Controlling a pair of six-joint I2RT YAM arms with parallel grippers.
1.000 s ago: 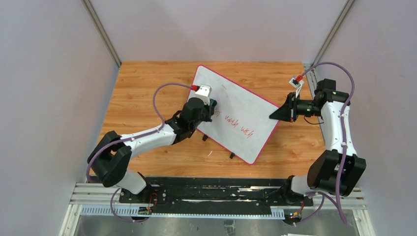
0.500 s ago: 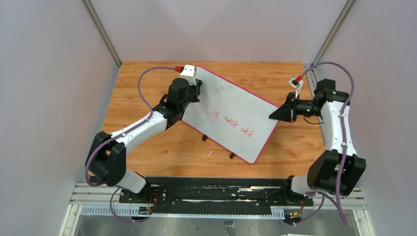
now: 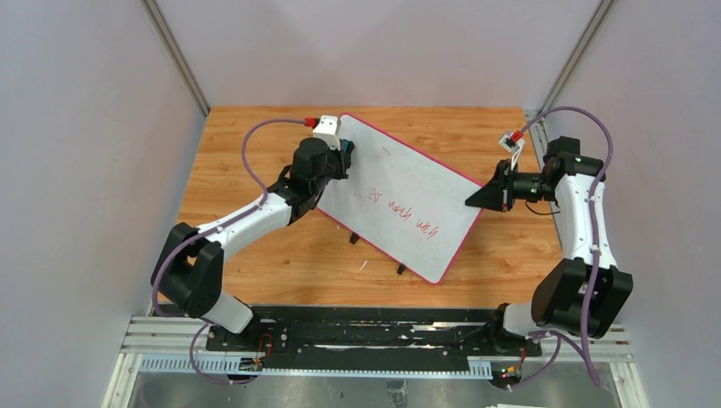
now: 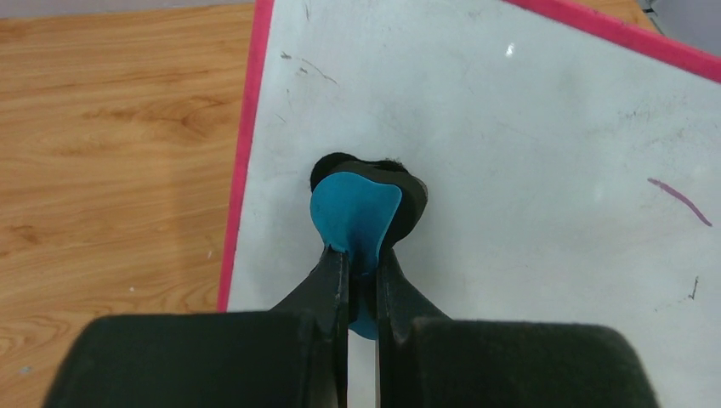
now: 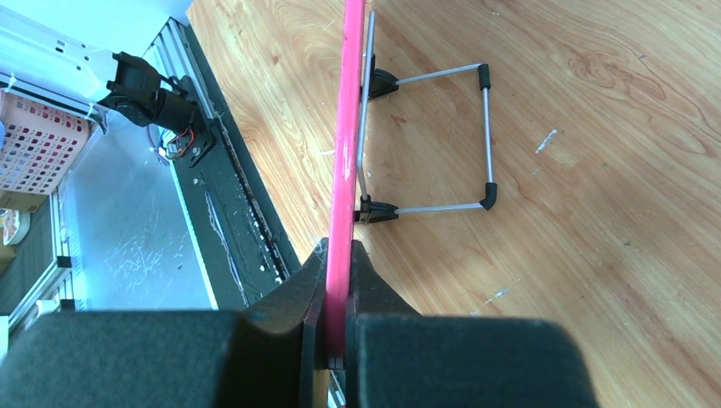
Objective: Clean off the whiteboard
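The whiteboard is a large white board with a pink-red rim, lying tilted on the wooden table, with red writing across its middle. My left gripper is shut on the blue-and-black eraser, which presses on the board near its upper-left edge. A short red stroke shows to the eraser's right. My right gripper is shut on the board's right rim, seen edge-on between its fingers. The board's wire stand with black feet shows beneath it.
The wooden table is bounded by grey walls on both sides. A black rail with the arm bases runs along the near edge. A pink basket sits off the table in the right wrist view.
My left arm swept the eraser from the board's middle-left up to its upper-left corner, then eased slightly back down. The leftmost red marks are still there. The right arm has not moved.
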